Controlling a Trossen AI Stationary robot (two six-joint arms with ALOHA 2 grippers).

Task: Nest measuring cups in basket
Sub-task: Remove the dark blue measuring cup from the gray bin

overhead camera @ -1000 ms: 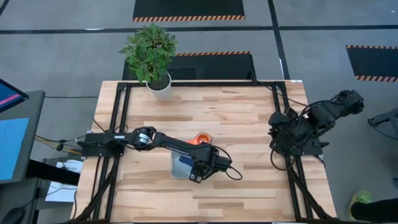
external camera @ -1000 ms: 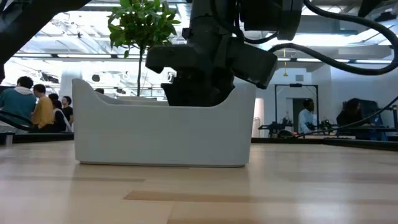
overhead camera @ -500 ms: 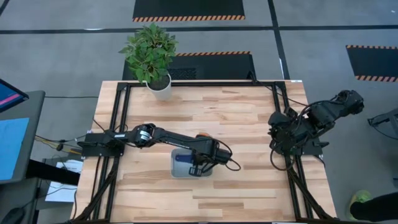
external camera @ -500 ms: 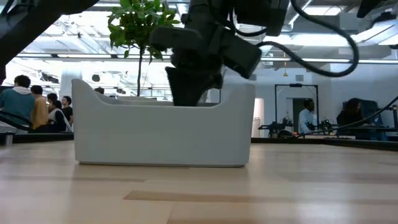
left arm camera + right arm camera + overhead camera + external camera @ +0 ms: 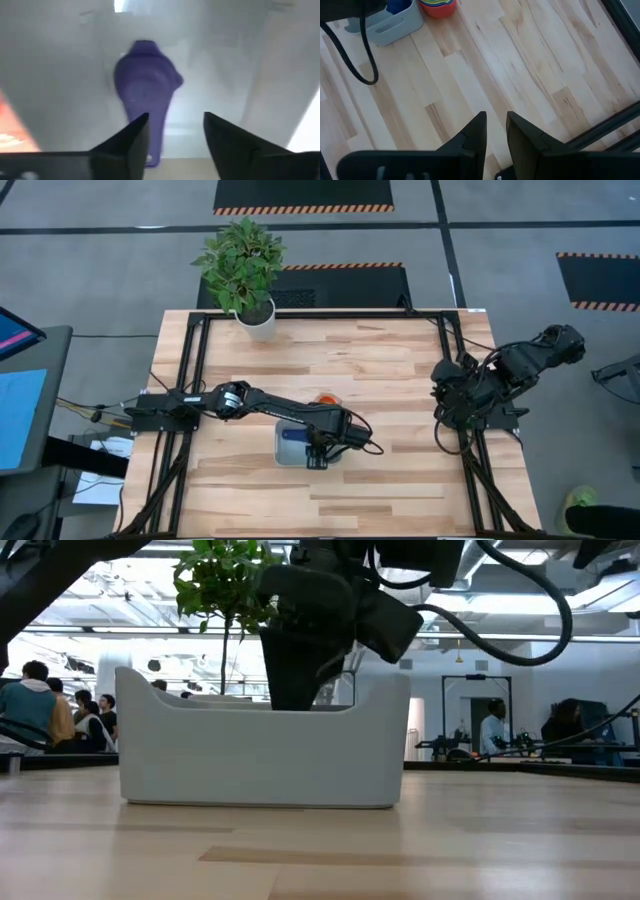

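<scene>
Measuring cups are split between two spots. A dark blue cup (image 5: 145, 92) lies on the floor of the basket (image 5: 290, 452), bowl up and handle toward the camera in the left wrist view, with nothing touching it. The other cups (image 5: 438, 6) sit stacked in a red one at the upper left of the right wrist view, on the worktop (image 5: 400, 380) just beside the basket; in the high view only an orange sliver (image 5: 326, 398) shows past the left arm near the frame's centre.

The left gripper (image 5: 175, 135) hangs over the basket's right end, its fingers apart and empty, framing the dark blue cup's handle. That stance fits a cup just set down or about to be gripped; which of the two I cannot tell. In the low view the gripper's dark body dips behind the basket's near wall (image 5: 260, 755), so the cup itself is hidden there.

The right gripper (image 5: 495, 132) waits at the right edge of the worktop, fingers close together with a narrow gap and nothing between them.

A potted plant (image 5: 243, 270) stands at the upper left corner of the worktop, well apart from the work. People show in the room behind in the low view.
</scene>
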